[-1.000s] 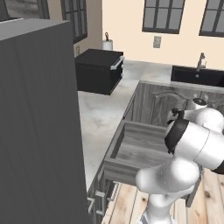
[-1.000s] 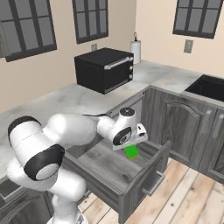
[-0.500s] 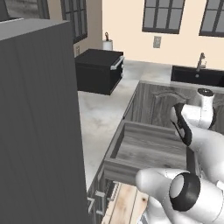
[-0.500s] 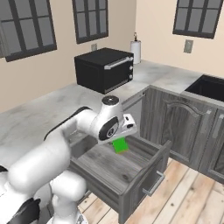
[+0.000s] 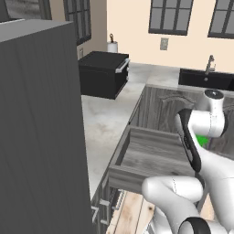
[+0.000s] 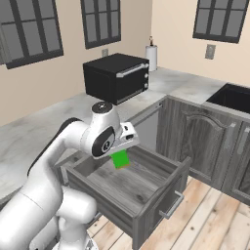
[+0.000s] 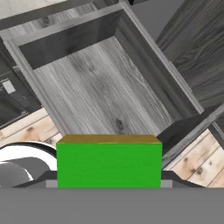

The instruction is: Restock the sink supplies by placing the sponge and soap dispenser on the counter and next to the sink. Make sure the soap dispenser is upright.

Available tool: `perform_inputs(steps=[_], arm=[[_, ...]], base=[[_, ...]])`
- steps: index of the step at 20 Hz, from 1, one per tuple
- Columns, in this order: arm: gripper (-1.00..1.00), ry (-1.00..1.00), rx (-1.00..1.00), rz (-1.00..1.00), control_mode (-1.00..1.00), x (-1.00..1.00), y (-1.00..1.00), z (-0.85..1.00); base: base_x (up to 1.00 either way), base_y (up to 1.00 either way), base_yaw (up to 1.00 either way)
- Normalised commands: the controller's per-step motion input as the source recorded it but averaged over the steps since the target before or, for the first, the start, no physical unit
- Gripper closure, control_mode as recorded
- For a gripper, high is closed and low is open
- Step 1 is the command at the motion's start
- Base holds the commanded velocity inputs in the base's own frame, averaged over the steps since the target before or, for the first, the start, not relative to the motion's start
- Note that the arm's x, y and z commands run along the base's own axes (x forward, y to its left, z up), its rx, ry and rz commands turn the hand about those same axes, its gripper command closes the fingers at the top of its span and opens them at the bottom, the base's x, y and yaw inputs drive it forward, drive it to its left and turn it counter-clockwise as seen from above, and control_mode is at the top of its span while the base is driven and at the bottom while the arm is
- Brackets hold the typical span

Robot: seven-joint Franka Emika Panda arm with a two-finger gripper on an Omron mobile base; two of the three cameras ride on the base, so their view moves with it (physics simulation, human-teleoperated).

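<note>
Item, nearest: two-finger gripper of the white arm, held above the open drawer, its jaws clamped on the small flat bright green sponge with a yellowish edge. In the hand view the sponge sits squarely between the finger tips at the bottom of the picture, its green face toward the camera and its yellowish edge uppermost; in the right base view the sponge hangs just below the hand, clear of the drawer floor; in the left base view a green sliver of the sponge shows beside the arm's wrist. Item, below the hand: pulled-out dark grey wood drawer with a pale grained floor, its metal handle facing the plank floor. Item, beyond the drawer: dark grey wood cabinets with arched door panels, carrying the light grey-white marbled stone counter. Item, on the counter, well apart from the hand: black boxy microwave, and behind it in the corner a white paper-towel roll on a stand. Item, farthest, along the window wall: black rectangular recessed sink with a slim grey metal faucet, well apart from the held sponge.
</note>
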Motion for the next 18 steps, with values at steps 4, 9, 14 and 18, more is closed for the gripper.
perform_inputs(steps=[4,9,14,18], arm=[[1.0,0.0,0.0,0.03,-1.0,0.0,0.06,-0.06],[1.0,0.0,-0.02,0.02,-1.0,0.0,0.1,-0.15],[1.0,-0.1,-0.05,0.0,1.0,-0.17,0.1,-0.06],[1.0,0.0,0.0,0.0,1.0,0.0,0.0,0.0]], base=[[0.0,0.0,0.0],[0.0,0.0,0.0],[-0.14,0.0,0.0],[-0.85,-0.19,-0.15]])
